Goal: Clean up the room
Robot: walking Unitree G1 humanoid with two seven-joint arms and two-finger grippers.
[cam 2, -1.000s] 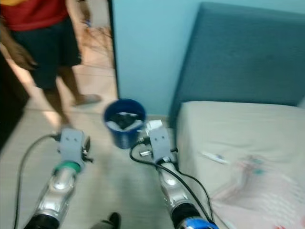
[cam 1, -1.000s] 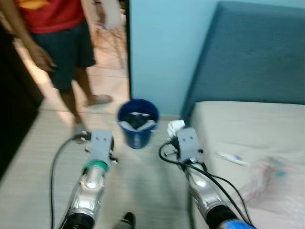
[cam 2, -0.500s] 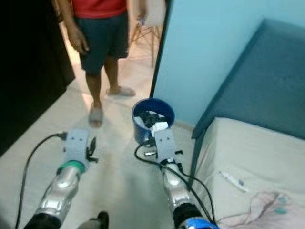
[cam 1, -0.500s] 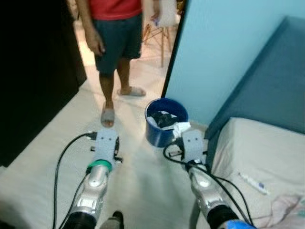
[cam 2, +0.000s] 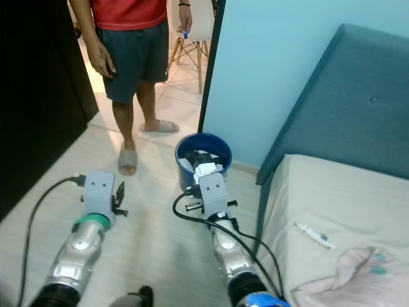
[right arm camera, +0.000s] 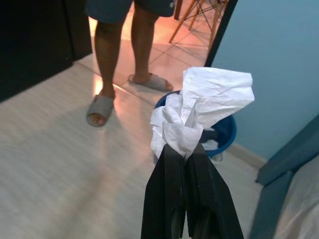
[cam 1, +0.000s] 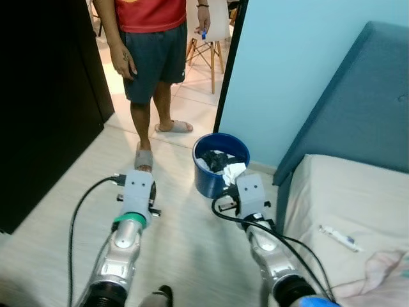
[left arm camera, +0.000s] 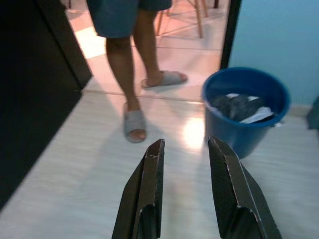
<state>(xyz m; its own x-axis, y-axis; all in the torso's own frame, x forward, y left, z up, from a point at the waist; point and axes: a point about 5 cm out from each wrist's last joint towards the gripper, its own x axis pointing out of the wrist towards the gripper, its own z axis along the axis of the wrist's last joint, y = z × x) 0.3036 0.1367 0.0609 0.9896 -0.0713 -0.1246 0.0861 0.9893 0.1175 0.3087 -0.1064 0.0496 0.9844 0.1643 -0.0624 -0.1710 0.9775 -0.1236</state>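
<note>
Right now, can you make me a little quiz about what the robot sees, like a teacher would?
1. What is the right gripper holding?
2. True or false: the blue bucket stands on the bed.
3. Which is open, the left gripper or the right one?

Key:
1. A crumpled white paper, pinched between its fingers.
2. False. It stands on the floor beside the bed, with dark and white things already in it.
3. The left gripper; there is a gap between its fingers and nothing in it.
</note>
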